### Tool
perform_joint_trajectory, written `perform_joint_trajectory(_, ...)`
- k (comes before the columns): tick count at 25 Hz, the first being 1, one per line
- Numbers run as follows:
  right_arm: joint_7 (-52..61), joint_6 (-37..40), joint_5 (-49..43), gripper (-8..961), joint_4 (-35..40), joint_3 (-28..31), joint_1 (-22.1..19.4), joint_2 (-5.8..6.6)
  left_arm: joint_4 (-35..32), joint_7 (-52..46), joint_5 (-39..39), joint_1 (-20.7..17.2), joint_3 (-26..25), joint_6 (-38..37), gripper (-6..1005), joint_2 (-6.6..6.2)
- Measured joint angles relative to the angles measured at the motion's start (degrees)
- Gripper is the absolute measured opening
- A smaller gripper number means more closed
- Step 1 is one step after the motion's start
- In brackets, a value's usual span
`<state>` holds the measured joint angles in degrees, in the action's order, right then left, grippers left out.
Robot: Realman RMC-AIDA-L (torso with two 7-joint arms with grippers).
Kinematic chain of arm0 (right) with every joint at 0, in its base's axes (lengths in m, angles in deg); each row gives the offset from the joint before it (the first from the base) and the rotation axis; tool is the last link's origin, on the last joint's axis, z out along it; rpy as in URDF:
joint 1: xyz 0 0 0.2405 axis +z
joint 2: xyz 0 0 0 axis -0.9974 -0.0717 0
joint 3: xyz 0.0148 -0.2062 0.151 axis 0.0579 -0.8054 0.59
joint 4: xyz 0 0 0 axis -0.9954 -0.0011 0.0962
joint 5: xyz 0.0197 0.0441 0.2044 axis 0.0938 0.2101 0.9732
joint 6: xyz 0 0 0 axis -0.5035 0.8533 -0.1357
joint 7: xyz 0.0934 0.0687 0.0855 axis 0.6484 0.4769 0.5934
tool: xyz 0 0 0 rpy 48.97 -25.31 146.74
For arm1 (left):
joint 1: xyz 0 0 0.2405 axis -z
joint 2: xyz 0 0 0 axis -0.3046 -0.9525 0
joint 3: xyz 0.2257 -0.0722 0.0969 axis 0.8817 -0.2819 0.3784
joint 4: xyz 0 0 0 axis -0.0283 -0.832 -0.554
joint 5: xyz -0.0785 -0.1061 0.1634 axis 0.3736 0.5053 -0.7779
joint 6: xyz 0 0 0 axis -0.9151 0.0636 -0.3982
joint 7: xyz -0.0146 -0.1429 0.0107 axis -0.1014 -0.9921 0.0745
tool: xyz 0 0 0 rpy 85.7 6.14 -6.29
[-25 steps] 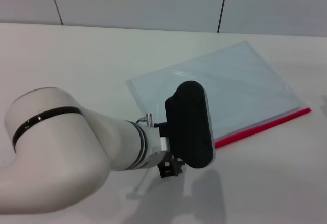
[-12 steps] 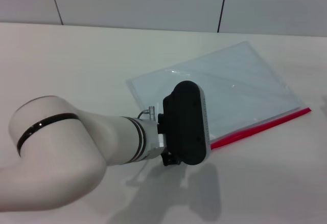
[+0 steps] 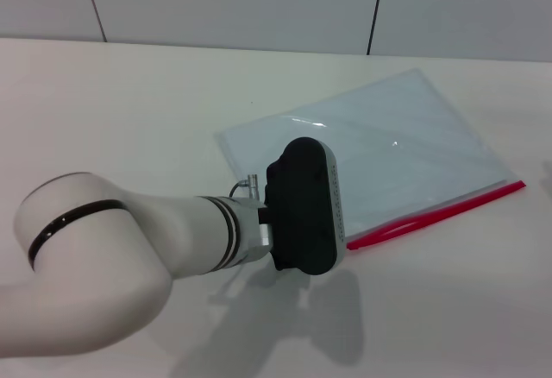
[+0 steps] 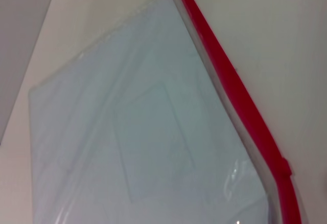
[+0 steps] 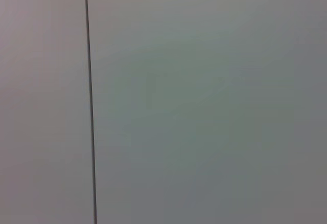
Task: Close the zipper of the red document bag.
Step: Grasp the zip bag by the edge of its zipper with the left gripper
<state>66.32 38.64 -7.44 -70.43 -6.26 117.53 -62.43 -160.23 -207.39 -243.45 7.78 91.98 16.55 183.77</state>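
Observation:
The red document bag [image 3: 388, 149] lies flat on the white table at the centre right, a pale blue-grey translucent pouch. Its zipper [image 3: 448, 209], a thin red strip, runs along the near long edge. In the left wrist view the zipper [image 4: 230, 81] crosses the picture diagonally, with a small slider [image 4: 283, 169] on it, beside the pouch [image 4: 133, 132]. My left arm's black wrist housing [image 3: 304, 208] hangs over the bag's near left corner and hides the left gripper below it. The right gripper is out of view.
A grey panelled wall [image 3: 259, 3] rises behind the table's far edge. The right wrist view shows only a grey panel [image 5: 204, 101] with one dark seam. Bare white tabletop [image 3: 129, 110] lies left of the bag.
My left arm's wrist housing has shifted a little left and away from me over the bag's near left corner. More of the red strip shows beside it. The bag has stayed put.

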Motion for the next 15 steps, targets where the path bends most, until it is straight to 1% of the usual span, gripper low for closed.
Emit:
perform_joint_trajectory(3, 0.0, 0.2, 0.0, 866, 0.0, 0.0, 0.0, 0.0, 0.5, 0.1, 0.0, 0.0, 0.0, 0.4, 555, 0.02)
perform_joint_trajectory(9, 0.0, 0.5, 0.0, 864, 0.0, 0.0, -0.1, 0.0, 2.4, 0.3, 0.0, 0.4, 0.0, 2.1, 428, -0.01)
perform_joint_trajectory(11, 0.0, 0.5, 0.0, 864, 0.0, 0.0, -0.1, 0.0, 2.7, 0.5, 0.0, 0.5, 0.1, 2.2, 230, 0.04)
perform_joint_trajectory(15, 0.1, 0.6, 0.0, 863, 0.0, -0.4, -0.2, 0.0, 2.8, 0.7, 0.0, 0.6, 0.1, 2.2, 180, 0.06)
